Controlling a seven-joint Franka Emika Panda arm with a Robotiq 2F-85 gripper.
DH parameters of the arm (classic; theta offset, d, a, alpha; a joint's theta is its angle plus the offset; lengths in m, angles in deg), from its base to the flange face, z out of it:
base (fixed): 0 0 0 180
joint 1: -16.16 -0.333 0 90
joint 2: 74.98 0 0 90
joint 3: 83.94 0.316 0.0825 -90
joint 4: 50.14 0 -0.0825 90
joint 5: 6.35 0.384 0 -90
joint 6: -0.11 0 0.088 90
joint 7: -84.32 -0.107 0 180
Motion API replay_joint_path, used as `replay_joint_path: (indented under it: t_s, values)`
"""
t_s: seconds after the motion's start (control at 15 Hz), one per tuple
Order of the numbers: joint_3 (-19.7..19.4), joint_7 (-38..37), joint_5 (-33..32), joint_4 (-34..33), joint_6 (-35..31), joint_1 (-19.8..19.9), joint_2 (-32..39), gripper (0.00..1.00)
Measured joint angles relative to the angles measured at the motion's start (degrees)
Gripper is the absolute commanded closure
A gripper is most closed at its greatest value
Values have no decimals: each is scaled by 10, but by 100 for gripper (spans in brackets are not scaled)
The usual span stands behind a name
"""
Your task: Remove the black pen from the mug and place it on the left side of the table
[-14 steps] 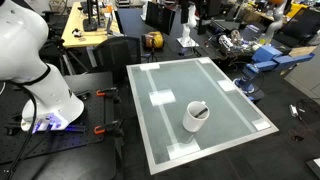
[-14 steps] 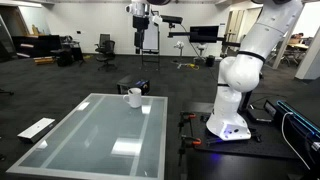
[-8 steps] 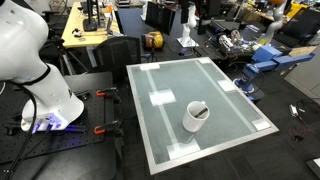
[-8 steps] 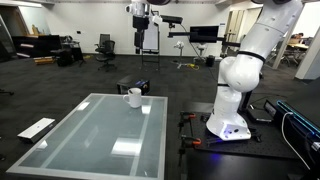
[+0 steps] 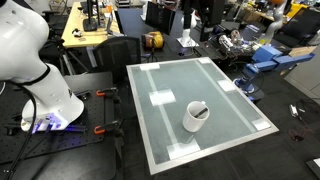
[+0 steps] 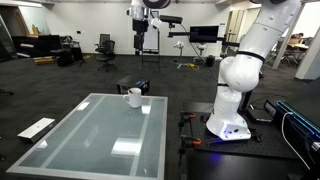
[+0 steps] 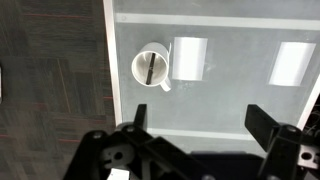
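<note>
The small white ceramic mug (image 6: 133, 97) is sitting by the pale frosted-glass worktop's (image 6: 90, 140) far edge, the tool (image 6: 141, 44) hanging high above.

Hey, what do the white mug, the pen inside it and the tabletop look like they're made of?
The mug looks like glazed ceramic, with a plain white, smooth, thick wall and a white inside. The black pen is probably plastic, being thin, straight and uniformly dark, but it is too small to be sure. The table top looks like frosted glass, pale greenish and matte with soft blurred light patches.
</note>
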Motion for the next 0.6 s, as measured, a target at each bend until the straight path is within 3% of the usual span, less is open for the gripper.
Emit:
replay_joint_path:
  t_s: [0.2, 0.6]
  values:
    - [-7, 0, 0, 11, -37, 6, 12, 0]
    - [-12, -23, -1, 62, -172, 24, 38, 0]
